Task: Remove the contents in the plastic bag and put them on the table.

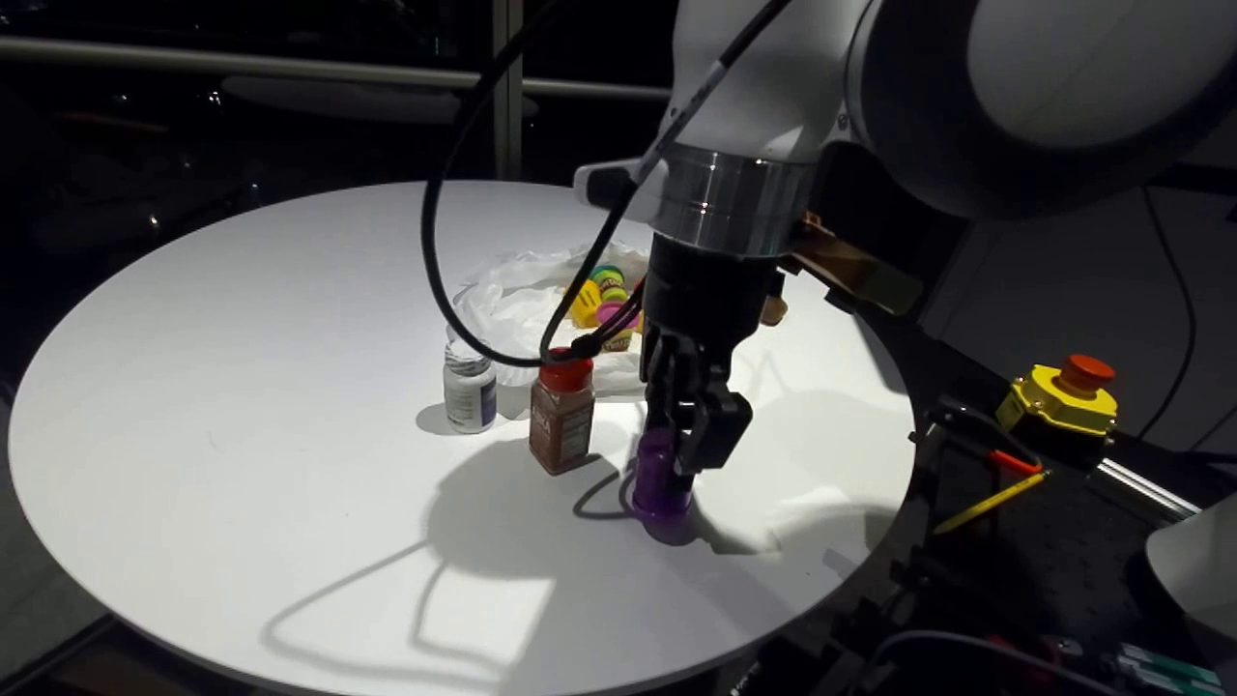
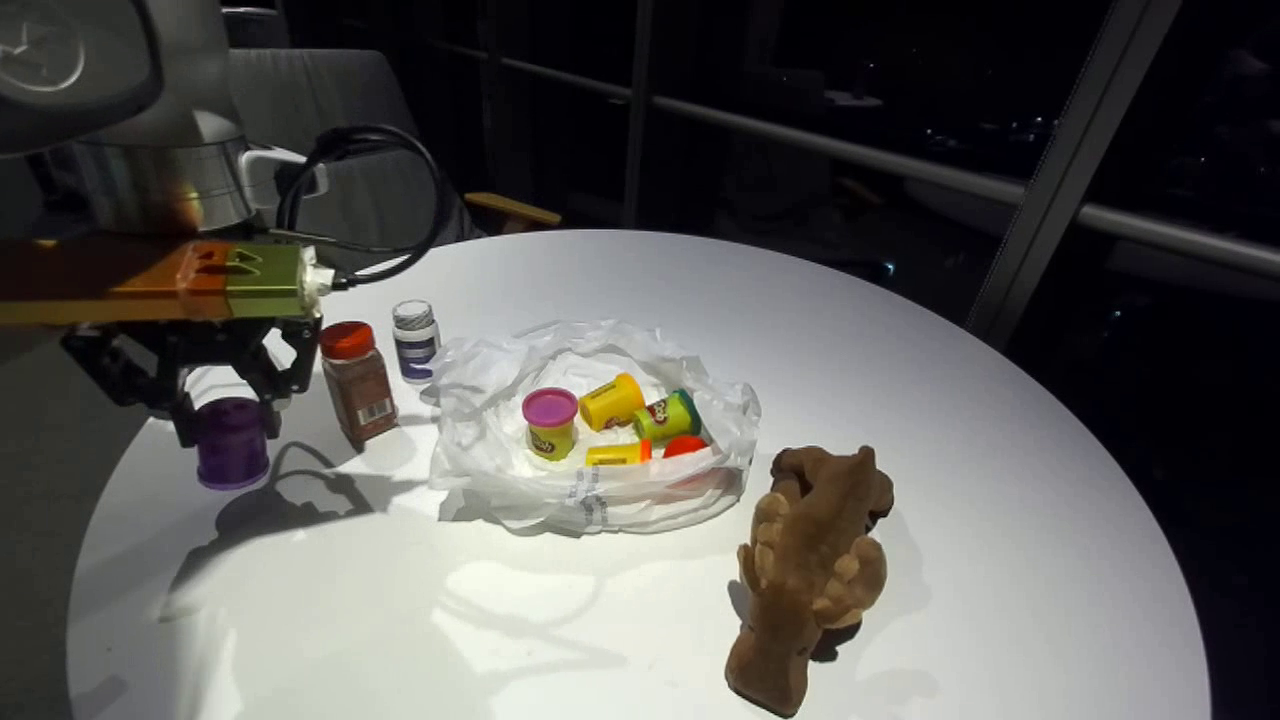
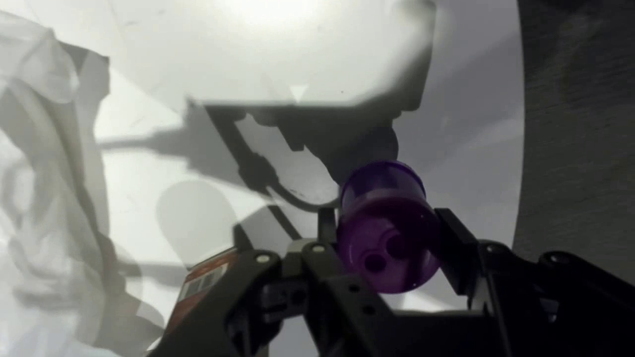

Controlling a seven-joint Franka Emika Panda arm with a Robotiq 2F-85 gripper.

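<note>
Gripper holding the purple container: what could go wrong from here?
Opening or swinging, the gripper could knock the red-capped bottle standing close by. Released unevenly, the purple container may tip over. Reaching for the tubs next, it could snag the loose, crumpled plastic bag.

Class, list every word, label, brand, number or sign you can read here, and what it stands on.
"Doh", partly legible: green-lidded tub.
Barcode, digits unreadable: red-lidded jar.
Circular emblem, no legible word: robot arm.
Too small or blurred: print on the pink-lidded tub, yellow-lidded tub, orange-lidded tub, white bottle and plastic bag.
</note>
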